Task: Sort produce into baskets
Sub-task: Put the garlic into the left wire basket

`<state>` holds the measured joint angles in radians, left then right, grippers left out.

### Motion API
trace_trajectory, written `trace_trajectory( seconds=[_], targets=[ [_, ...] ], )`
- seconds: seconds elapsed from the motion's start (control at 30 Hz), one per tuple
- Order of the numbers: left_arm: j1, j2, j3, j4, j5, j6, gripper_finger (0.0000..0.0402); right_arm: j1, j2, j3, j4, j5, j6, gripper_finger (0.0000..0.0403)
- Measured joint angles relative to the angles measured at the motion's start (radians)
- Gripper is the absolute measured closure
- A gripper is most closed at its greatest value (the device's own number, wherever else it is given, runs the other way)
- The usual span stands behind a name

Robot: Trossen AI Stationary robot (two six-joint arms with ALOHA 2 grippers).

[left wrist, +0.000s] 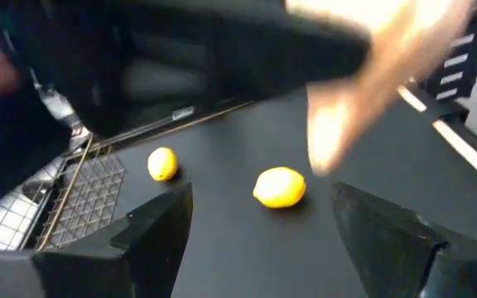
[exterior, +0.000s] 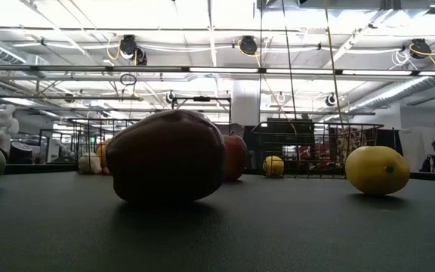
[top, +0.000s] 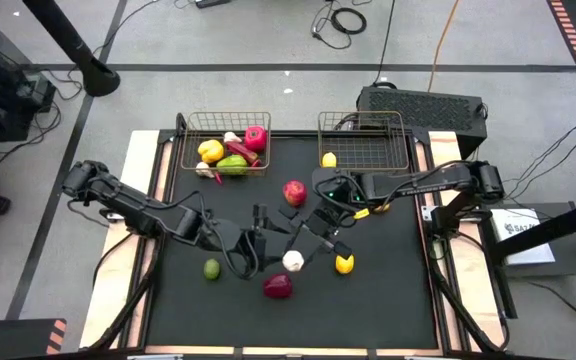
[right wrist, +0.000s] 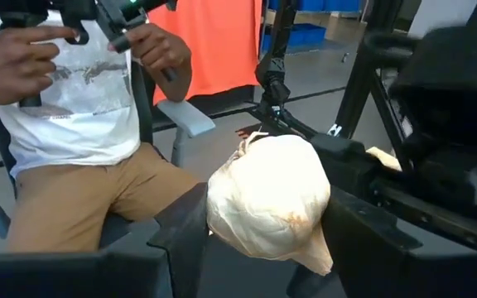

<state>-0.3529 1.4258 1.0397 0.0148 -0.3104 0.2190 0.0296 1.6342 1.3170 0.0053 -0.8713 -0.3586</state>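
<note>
The right claw [right wrist: 263, 240] pinches a white garlic [right wrist: 268, 209] between its two fingers, held above the counter [top: 388, 300] at its middle, just in front of the red apple [top: 294, 192]. The bulb looks light and hard, a moulded toy with a ribbed, papery-looking skin; it should not crush. Its rounded flanks could let it roll or squirt out of a narrow pinch, so the widest belly, where the fingers sit now, looks the best place to hold it, with the tapering stem end clear of the pads.

The left claw [left wrist: 259, 228] stands spread, empty, pointing at a yellow lemon [left wrist: 280, 187] that lies on the counter just ahead of it; a second lemon [left wrist: 162, 163] sits beside the right basket [top: 364, 143]. The lemon looks smooth and oval, best taken across its short waist.

The left basket [top: 224, 145], behind and to the left of the apple, already holds several pieces. A lime [top: 211, 268] and a dark red pepper [top: 278, 286] lie nearest the counter's front edge.
</note>
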Motion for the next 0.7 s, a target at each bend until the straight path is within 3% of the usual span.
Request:
trace_trajectory(
  seconds=[0.7],
  targets=[
    [-0.002,0.001,0.0,0.039,0.006,-0.029,0.0108,0.011,0.002,0.0,0.011,0.005,-0.002,0.0195]
  ],
)
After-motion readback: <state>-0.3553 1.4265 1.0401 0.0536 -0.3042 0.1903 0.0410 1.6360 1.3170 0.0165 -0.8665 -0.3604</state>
